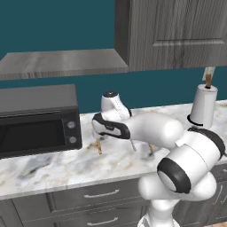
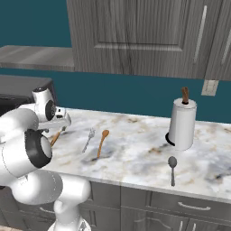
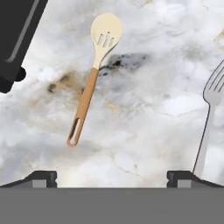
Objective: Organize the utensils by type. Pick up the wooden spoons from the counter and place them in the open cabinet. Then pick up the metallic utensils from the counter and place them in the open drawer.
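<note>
Hovering your end effector (image 3: 112, 177) spread wide and empty above the bench (image 3: 144, 131), you should centre on the tan handle of the cream-bowled wooden spoon (image 3: 93, 72) lying flat left of the fork (image 3: 210, 118), square the fingers across it, then descend.
</note>
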